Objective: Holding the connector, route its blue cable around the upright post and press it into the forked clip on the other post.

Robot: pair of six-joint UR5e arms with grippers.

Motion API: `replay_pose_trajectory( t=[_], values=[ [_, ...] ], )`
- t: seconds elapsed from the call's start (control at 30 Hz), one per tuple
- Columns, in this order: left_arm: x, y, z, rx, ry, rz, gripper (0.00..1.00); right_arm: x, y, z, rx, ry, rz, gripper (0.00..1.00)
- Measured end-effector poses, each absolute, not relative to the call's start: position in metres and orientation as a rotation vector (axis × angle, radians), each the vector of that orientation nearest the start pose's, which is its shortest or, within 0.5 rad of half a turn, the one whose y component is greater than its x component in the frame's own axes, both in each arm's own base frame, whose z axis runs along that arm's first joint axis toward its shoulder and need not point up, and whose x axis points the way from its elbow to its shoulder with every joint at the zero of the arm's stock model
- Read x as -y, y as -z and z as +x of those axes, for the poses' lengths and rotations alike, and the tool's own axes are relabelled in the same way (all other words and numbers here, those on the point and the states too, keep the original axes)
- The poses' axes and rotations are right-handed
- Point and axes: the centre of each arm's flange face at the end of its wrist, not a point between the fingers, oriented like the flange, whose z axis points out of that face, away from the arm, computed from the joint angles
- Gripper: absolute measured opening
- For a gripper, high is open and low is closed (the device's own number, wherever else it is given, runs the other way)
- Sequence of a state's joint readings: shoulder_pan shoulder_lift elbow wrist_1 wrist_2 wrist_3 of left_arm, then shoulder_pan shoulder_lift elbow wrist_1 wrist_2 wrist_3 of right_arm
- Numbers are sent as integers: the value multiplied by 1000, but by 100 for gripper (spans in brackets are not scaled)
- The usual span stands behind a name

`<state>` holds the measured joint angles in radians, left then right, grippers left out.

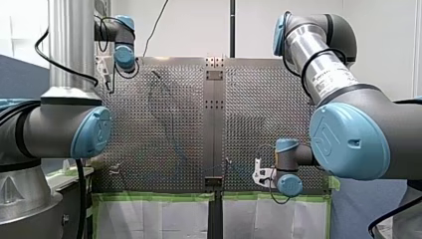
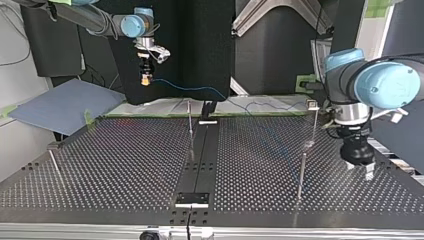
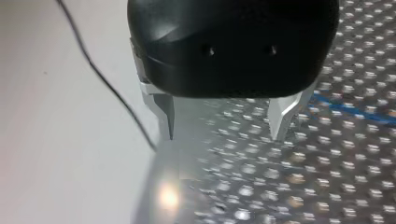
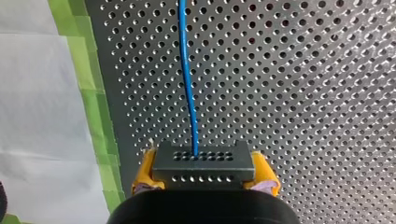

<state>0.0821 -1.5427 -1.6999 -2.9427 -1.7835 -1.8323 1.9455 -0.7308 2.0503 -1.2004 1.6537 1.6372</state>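
Note:
My right gripper (image 4: 204, 179) has its yellow pads shut on a black perforated connector (image 4: 204, 163). The blue cable (image 4: 187, 79) leaves the connector's face and runs ahead over the perforated plate. In the top view my right gripper (image 2: 145, 77) hangs high at the far left, and the cable (image 2: 200, 90) sags from it toward the table. A thin upright post (image 2: 190, 122) stands near the far middle. A taller post (image 2: 303, 167) stands at the right. Just right of it my left gripper (image 2: 361, 169) hovers low, its metal fingers (image 3: 164, 109) open and nothing between them.
Green tape (image 4: 95, 121) and white sheets border the plate's edge beside my right gripper. A short rod (image 2: 54, 161) stands at the top view's left. A central rail (image 2: 200, 150) with a bracket splits the table. A thin black wire (image 3: 107, 84) lies beside my left gripper.

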Motion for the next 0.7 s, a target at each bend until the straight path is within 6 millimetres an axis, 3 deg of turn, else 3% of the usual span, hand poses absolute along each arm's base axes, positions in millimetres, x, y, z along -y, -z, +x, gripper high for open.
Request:
replay_pose_trajectory(
  t=[0.43,0.7],
  values=[
    [83,-543,458,-1333,-13,-353,99,419,45,300,1182,-1384,1505,2],
    [105,-564,425,-1357,23,-252,99,421,44,303,1177,-1392,1506,2]
  ],
)
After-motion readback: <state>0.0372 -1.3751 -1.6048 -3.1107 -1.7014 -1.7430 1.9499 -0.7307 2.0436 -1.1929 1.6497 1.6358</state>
